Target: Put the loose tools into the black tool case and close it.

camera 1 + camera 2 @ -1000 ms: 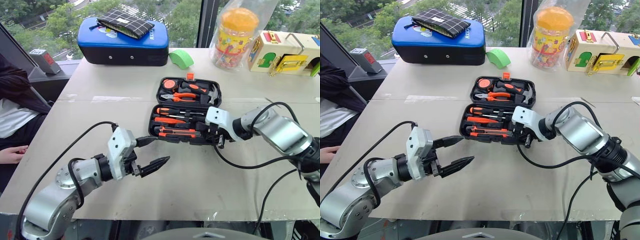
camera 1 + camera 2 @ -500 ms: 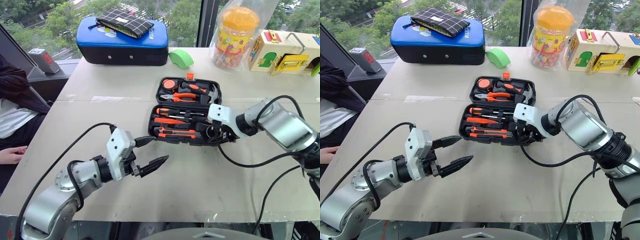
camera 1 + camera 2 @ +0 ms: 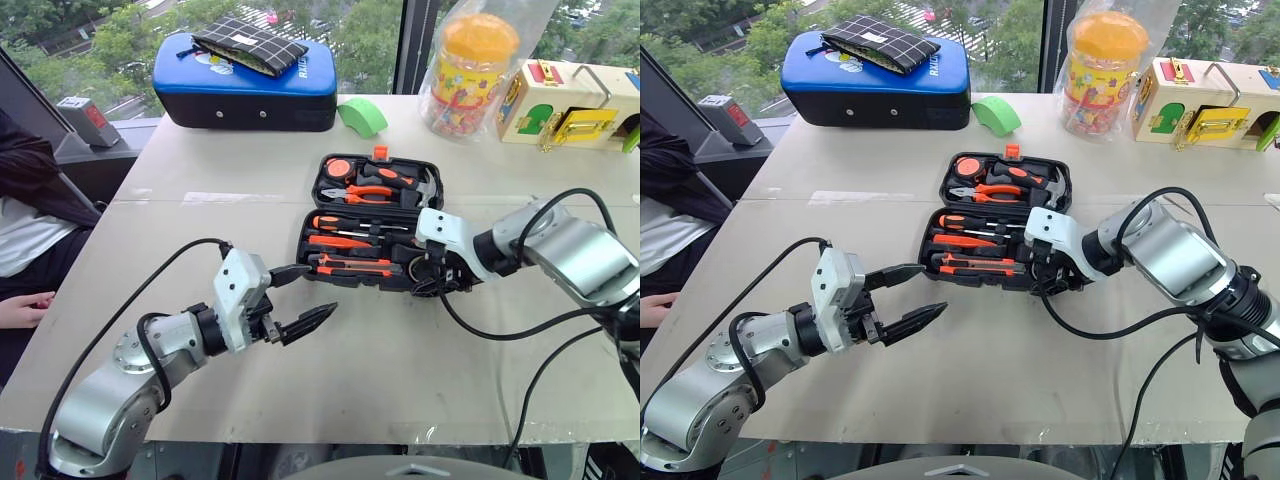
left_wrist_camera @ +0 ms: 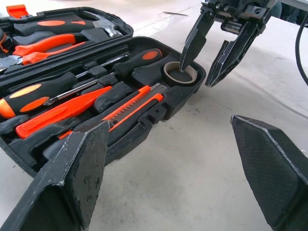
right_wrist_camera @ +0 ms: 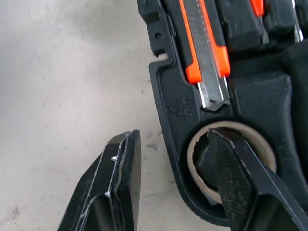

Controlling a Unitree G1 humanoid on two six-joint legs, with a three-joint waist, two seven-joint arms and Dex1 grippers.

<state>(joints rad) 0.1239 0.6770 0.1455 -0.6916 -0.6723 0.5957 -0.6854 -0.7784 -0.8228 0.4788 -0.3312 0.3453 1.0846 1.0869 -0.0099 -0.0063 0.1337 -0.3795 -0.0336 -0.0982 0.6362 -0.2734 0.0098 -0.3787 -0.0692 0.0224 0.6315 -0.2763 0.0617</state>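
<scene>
We see the right pincer [image 4: 207,57] parted, one finger inside the small dark tape roll [image 4: 179,73] seated in the open flat black plastic tool case [image 3: 345,279]. Left pincer [image 3: 300,298] wide, empty, over the bench [image 3: 400,360].

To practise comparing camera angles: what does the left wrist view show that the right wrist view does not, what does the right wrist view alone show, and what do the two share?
Left wrist view alone: the case's far half with the pliers and hammer, two screwdrivers and the tester screwdriver in their slots, the whole right gripper seen from outside, and the left gripper, open.

Right wrist view alone: the utility knife's bare blade tip close up.

Both: the black tool case, the utility knife, the tape roll in its round pocket with one right finger inside its ring and the other outside the case wall, and the table.
</scene>
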